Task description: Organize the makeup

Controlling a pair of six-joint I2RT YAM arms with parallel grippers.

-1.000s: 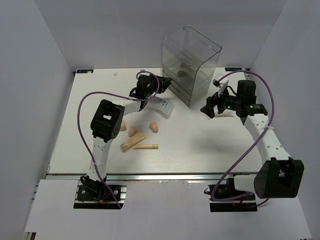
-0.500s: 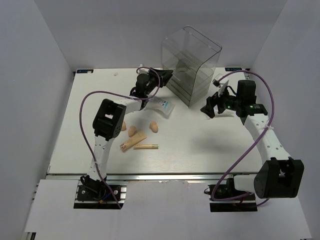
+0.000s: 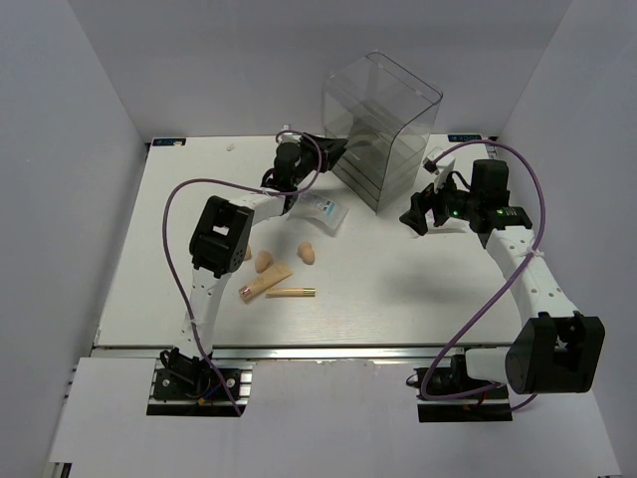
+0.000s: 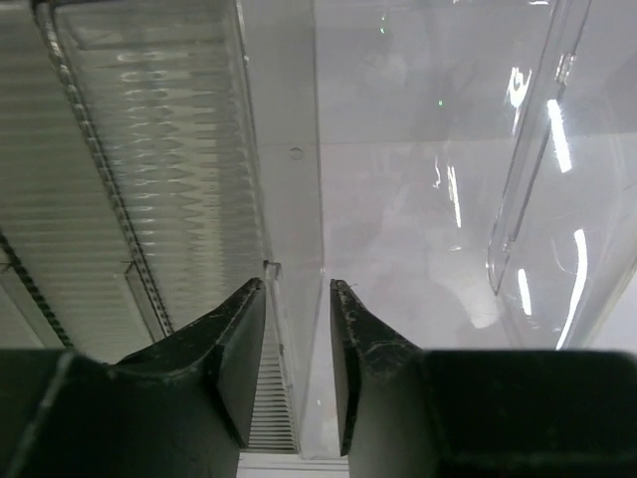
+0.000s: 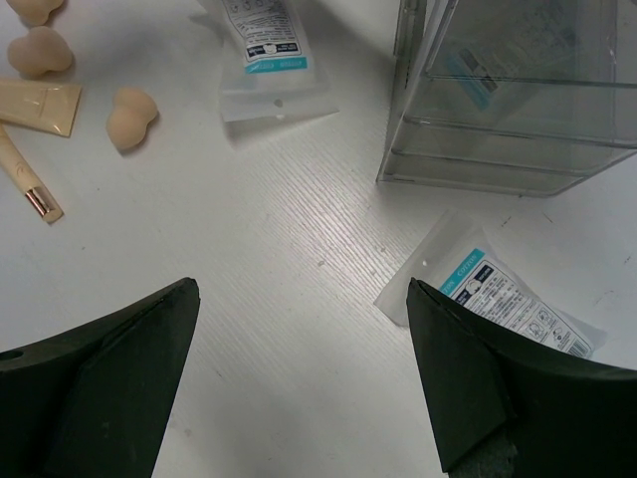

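My left gripper (image 3: pixel 336 149) is at the left front of the tall clear drawer box (image 3: pixel 383 124). In the left wrist view its jaws (image 4: pixel 298 299) stand narrowly apart with a clear drawer edge (image 4: pixel 294 199) filling the gap. My right gripper (image 3: pixel 413 219) hangs wide open and empty (image 5: pixel 301 289) over the table. One white blue-printed packet (image 5: pixel 498 299) lies by its right finger. The other packet (image 3: pixel 323 211) lies left of the box. Three peach sponges (image 3: pixel 308 253) (image 3: pixel 264 261) (image 3: pixel 246 250), the beige tube (image 3: pixel 264 282) and the gold stick (image 3: pixel 291 293) lie at centre left.
The box's ribbed drawer fronts (image 4: pixel 149 179) fill the left side of the left wrist view. The box base (image 5: pixel 518 100) stands just beyond the right gripper. White walls enclose the table on three sides.
My left gripper has moved slightly higher and farther back, up to the front of the clear box. The right arm and the makeup on the table have not moved.
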